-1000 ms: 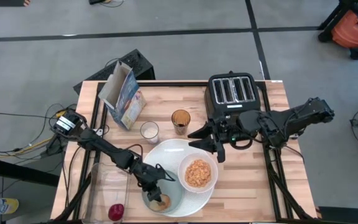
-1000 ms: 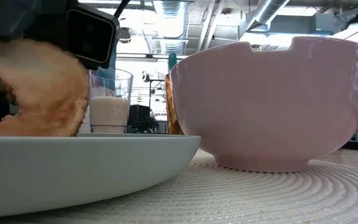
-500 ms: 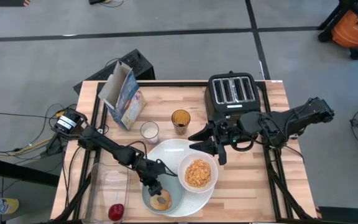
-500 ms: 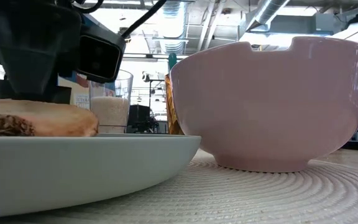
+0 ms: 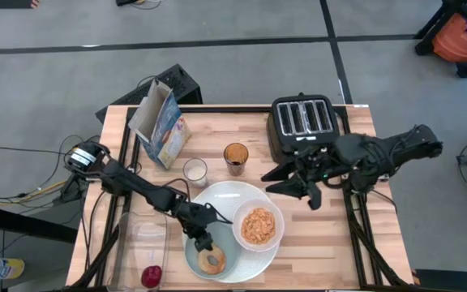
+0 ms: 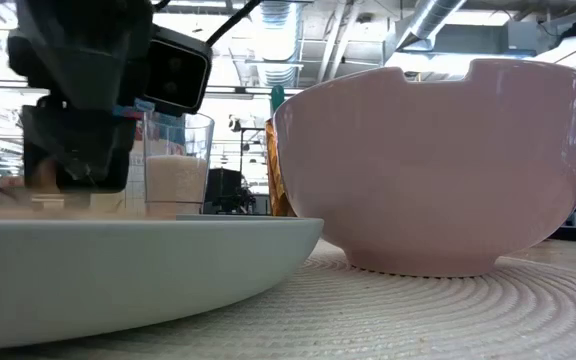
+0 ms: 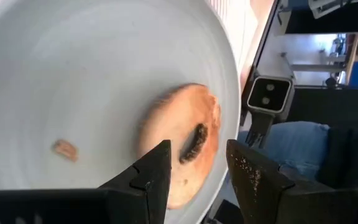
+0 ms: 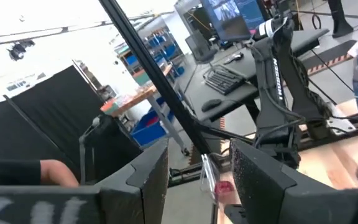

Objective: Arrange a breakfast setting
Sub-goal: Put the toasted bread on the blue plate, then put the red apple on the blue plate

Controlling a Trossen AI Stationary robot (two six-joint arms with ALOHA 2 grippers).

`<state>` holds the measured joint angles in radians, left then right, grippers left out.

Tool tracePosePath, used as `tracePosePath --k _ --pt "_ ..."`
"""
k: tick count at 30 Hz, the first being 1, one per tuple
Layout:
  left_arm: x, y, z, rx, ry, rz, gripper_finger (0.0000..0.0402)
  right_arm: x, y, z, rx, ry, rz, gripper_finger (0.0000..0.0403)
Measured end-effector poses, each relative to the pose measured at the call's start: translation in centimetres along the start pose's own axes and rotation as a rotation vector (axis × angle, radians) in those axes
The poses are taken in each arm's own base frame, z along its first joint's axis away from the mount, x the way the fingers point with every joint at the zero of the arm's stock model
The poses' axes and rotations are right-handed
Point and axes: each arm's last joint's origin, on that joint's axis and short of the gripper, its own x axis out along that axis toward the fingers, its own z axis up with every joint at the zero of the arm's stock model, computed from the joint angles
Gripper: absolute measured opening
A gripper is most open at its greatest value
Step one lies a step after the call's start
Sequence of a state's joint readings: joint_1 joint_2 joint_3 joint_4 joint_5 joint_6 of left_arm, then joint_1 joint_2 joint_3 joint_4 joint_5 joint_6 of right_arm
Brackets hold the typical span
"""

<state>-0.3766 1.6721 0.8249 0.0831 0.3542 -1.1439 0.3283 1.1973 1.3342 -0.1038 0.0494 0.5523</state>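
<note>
The browned bagel ring (image 5: 212,260) lies flat on the small pale-blue plate (image 5: 191,258), which sits on the near left part of the large white plate (image 5: 221,195). My left gripper (image 5: 203,241) is open just above the bagel (image 7: 179,143), touching nothing. The white bowl (image 5: 258,225) of orange cereal flakes stands on the large plate. The red apple (image 5: 151,277) lies in the clear tub (image 5: 140,239). The blue cereal box (image 5: 159,123) stands at the far left. My right gripper (image 5: 297,188) is open and empty, right of the plates. The spoon is not in view.
A glass of milk (image 5: 194,171) and a glass of amber drink (image 5: 235,155) stand beyond the large plate. The black toaster (image 5: 302,122) is at the far right, just behind my right arm. Bare table lies at the near right.
My left gripper has laid the bagel, first held tilted, flat on the small plate, let go and moved a little toward the far side. My right gripper has drawn back toward the table's right edge, away from the bowl.
</note>
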Motion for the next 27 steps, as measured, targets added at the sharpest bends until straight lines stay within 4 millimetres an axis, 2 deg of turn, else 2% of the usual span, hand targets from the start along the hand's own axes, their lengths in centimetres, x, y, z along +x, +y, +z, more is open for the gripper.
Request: tracePosePath --k 5,8,10,22,27 --pt "-0.3 0.3 0.4 -0.018 0.003 0.011 0.0142 -2.0 0.1 0.4 0.005 0.037 -0.023 0.0192" --pt "-0.3 0.2 0.5 -0.015 0.013 -0.015 0.0142 -3.5 0.2 0.7 0.105 0.052 -0.034 0.0192" --pt "-0.3 -0.1 0.7 -0.003 0.001 -0.043 0.0142 -4.7 0.3 1.0 0.113 0.063 -0.037 0.0192" --pt "-1.7 -4.5 2.2 0.226 -0.213 -0.474 0.0142 -12.6 1.3 2.1 -0.308 0.07 0.024 0.0192" --pt "-2.4 -5.4 2.5 0.276 -0.267 -0.576 0.0142 -14.5 0.4 0.8 -0.4 0.08 0.056 0.0192"
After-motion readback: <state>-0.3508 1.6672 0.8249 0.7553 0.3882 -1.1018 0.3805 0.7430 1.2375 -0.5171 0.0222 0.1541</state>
